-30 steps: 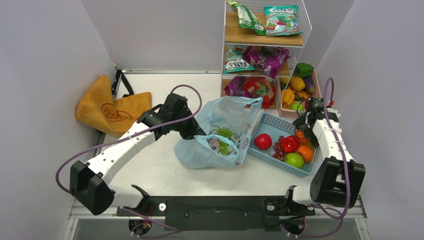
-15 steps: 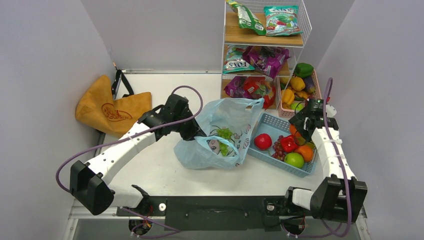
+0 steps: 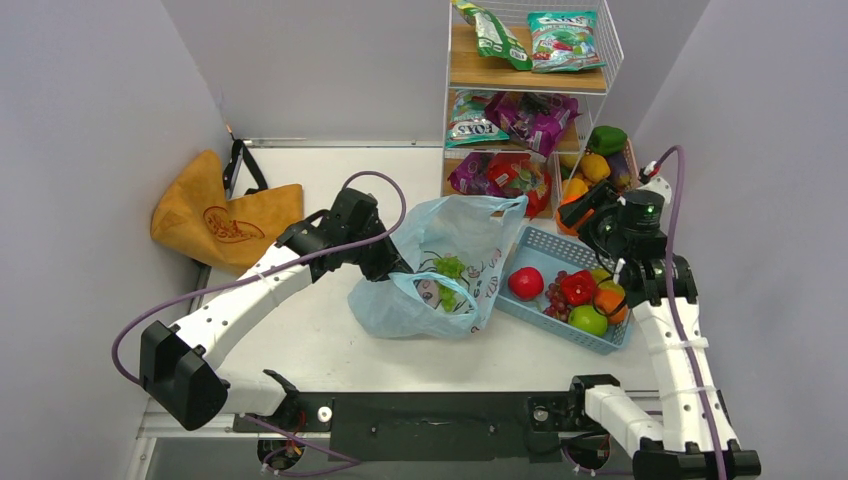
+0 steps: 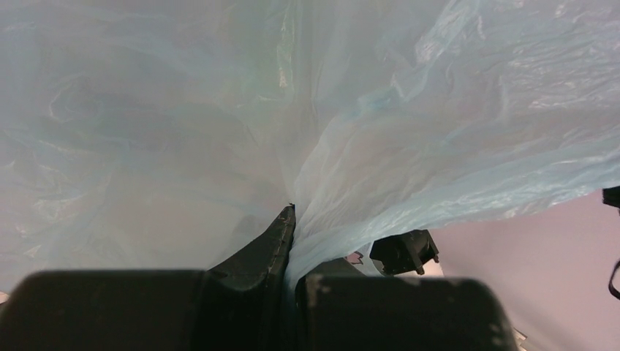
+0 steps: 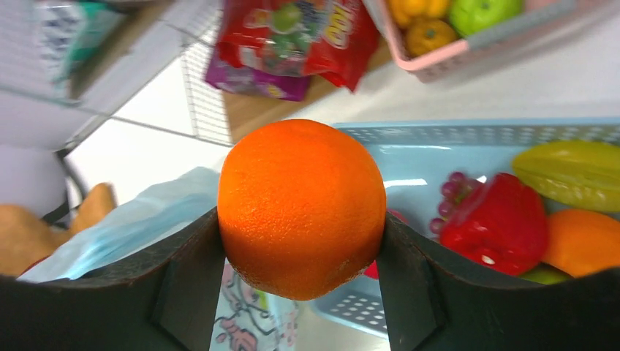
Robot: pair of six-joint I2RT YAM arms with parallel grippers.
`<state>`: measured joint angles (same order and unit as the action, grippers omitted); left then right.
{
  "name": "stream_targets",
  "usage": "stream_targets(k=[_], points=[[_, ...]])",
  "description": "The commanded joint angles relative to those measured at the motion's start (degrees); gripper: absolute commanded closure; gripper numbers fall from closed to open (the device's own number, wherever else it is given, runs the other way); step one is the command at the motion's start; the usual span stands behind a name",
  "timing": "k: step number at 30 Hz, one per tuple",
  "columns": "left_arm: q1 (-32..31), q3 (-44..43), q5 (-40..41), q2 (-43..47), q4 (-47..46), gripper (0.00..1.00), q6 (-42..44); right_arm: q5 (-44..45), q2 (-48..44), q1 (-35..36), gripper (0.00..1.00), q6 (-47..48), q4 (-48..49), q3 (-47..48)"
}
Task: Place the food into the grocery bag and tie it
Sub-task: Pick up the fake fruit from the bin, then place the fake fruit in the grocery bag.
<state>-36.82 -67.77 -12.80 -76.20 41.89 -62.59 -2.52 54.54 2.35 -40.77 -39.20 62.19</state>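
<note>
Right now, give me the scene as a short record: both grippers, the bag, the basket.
left gripper: shut, pinching the plastic of the grocery bag
right gripper: closed on an orange, lifted off the table
bag contents: green grapes visible inside
bag handles: not tied
blue basket: holds a red pepper, a green apple and purple grapes, among others

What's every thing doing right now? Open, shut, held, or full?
grocery bag: mouth open, edge pinched
left gripper: shut on grocery bag
orange: lifted, clamped between fingers
right gripper: shut on orange
green grapes: inside grocery bag
blue basket: holding fruit
</note>
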Motion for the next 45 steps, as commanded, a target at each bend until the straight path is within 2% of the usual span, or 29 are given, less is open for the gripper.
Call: stream_targets(k=[1, 12, 19, 28, 45], points=[[-0.3, -2.6, 0.7, 0.9, -1.2, 1.0, -0.3, -1.7, -2.7, 2.8, 1.0, 0.4, 3.4, 5.7], [-0.4, -0.2, 1.3, 2.5, -3.5, 1.0, -1.3, -9.4, -5.9, 12.7, 1.0, 2.1, 8.9, 11.0], [-0.8, 2.6, 2.1, 3.9, -6.1, 1.0, -3.0, -14.0, -6.6, 21.0, 1.0, 2.9, 12.6, 8.8], [-1.1, 2.9, 3.4, 4.4, -6.1, 1.0, -3.5, -7.9, -4.0, 35.7, 1.0, 5.3, 12.1, 6.3], [-1.3, 3.1, 3.8, 4.8, -5.9, 1.0, -3.9, -3.6, 1.3, 40.1, 1.0, 7.1, 10.0, 6.8]])
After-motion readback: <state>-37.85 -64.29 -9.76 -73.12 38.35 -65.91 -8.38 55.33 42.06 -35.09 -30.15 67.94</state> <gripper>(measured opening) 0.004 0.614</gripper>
